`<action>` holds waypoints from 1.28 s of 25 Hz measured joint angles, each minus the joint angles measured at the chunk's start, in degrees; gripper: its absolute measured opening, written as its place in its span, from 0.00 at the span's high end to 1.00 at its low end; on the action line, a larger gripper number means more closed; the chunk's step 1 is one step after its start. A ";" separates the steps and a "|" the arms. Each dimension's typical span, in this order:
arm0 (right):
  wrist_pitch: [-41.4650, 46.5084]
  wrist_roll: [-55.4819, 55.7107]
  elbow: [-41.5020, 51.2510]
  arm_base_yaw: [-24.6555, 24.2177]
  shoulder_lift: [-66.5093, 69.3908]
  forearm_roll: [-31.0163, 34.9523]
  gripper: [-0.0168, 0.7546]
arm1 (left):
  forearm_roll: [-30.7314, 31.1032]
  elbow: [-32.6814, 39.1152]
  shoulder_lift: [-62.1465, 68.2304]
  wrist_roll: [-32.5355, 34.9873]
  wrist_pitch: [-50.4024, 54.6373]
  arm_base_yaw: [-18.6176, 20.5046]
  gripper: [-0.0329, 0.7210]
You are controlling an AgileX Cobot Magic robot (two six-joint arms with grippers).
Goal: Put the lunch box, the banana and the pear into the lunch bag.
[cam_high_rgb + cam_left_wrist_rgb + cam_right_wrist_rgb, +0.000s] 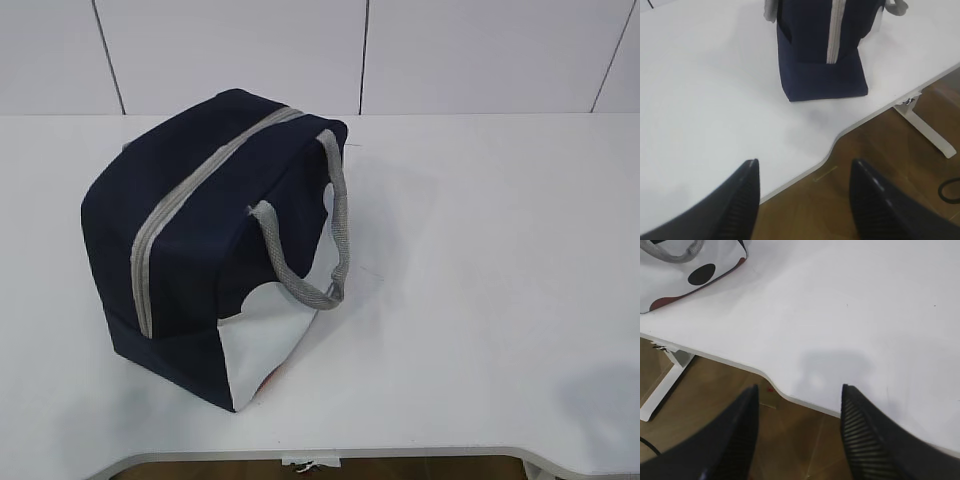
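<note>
The navy lunch bag (215,240) stands on the white table, left of centre, with its grey zipper (190,190) shut along the top and a grey strap handle (335,230) hanging over its white side panel. It also shows in the left wrist view (822,55) and its white spotted panel in the right wrist view (685,270). My left gripper (805,172) is open and empty over the table's front edge. My right gripper (799,395) is open and empty over the front edge too. Neither gripper shows in the exterior view. The lunch box, banana and pear are out of view.
The white table (480,300) has a curved cut-out in its front edge (840,135). A white table leg (925,127) and wooden floor lie below. A white panelled wall stands behind.
</note>
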 joint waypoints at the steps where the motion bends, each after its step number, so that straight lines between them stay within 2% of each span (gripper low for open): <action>1: 0.00 0.00 0.00 0.00 -0.30 0.00 0.44 | 0.12 0.00 0.00 0.00 -0.13 0.00 0.38; 11: 0.00 0.10 0.12 0.00 -0.88 -0.21 0.44 | 0.32 0.05 0.00 -0.12 -0.68 0.73 0.38; 15: 0.00 0.10 0.12 -1.65 -0.88 -0.21 0.44 | 0.32 0.05 0.00 -0.12 -0.82 6.12 0.38; 21: 0.00 0.18 0.12 -11.45 -0.88 -0.31 0.44 | 0.21 0.05 0.00 -0.12 -0.82 20.28 0.38; 23: 0.00 0.18 0.12 -13.35 -0.88 -0.31 0.44 | 0.21 0.05 0.00 -0.12 -0.82 24.32 0.38; 26: 0.00 0.18 0.12 -14.80 -0.88 -0.31 0.44 | 0.11 0.05 0.00 -0.12 -0.82 26.05 0.38; 32: 0.00 0.18 0.12 -15.16 -0.88 -0.31 0.44 | 0.11 0.05 0.00 -0.20 -0.82 26.05 0.38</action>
